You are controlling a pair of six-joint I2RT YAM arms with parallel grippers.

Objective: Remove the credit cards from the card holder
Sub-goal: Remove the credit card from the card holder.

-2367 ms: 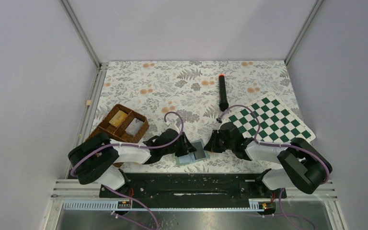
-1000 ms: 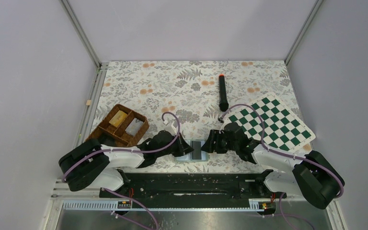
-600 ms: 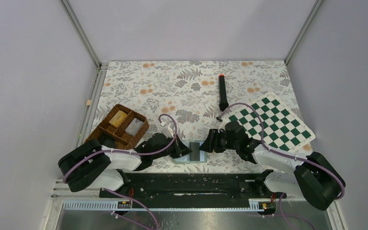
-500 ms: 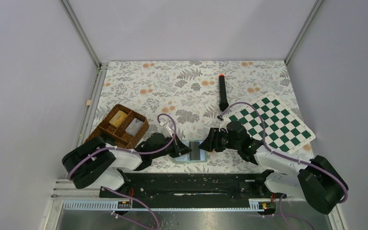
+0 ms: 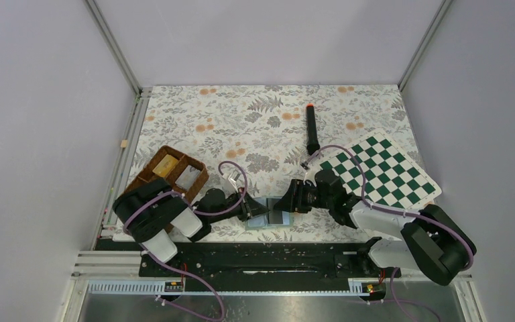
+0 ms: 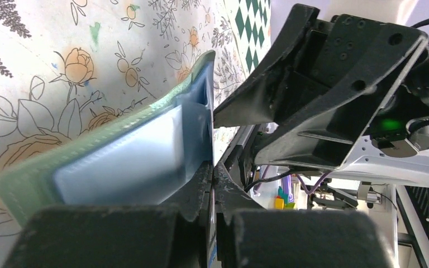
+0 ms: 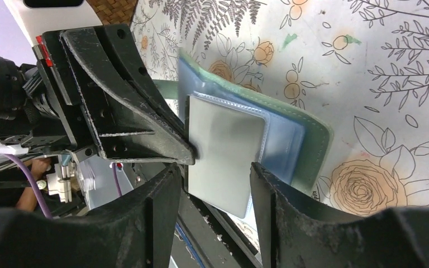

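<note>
The sage-green card holder (image 5: 263,224) lies open on the floral cloth near the front edge, between both grippers. It also shows in the left wrist view (image 6: 89,151) and the right wrist view (image 7: 313,145). A silvery-grey credit card (image 7: 223,156) sits in a clear sleeve over the blue inner panel and looks dark from above (image 5: 276,216). My left gripper (image 6: 212,166) is shut on the thin edge of that inner sleeve; it comes in from the left in the top view (image 5: 253,210). My right gripper (image 7: 213,167) is open, one finger on each side of the card's near end (image 5: 285,204).
A brown divided wicker tray (image 5: 149,180) at the left holds a yellowish-tan block (image 5: 164,165) and a grey piece (image 5: 186,176). A green and white chessboard (image 5: 375,168) lies at the right. A black marker with a red tip (image 5: 312,131) lies behind it.
The card holder's inner sleeve is now held up at a slant with the card facing my right gripper. My right gripper has risen and opened at the card. My left arm's elbow has swung in closer, its gripper staying at the holder.
</note>
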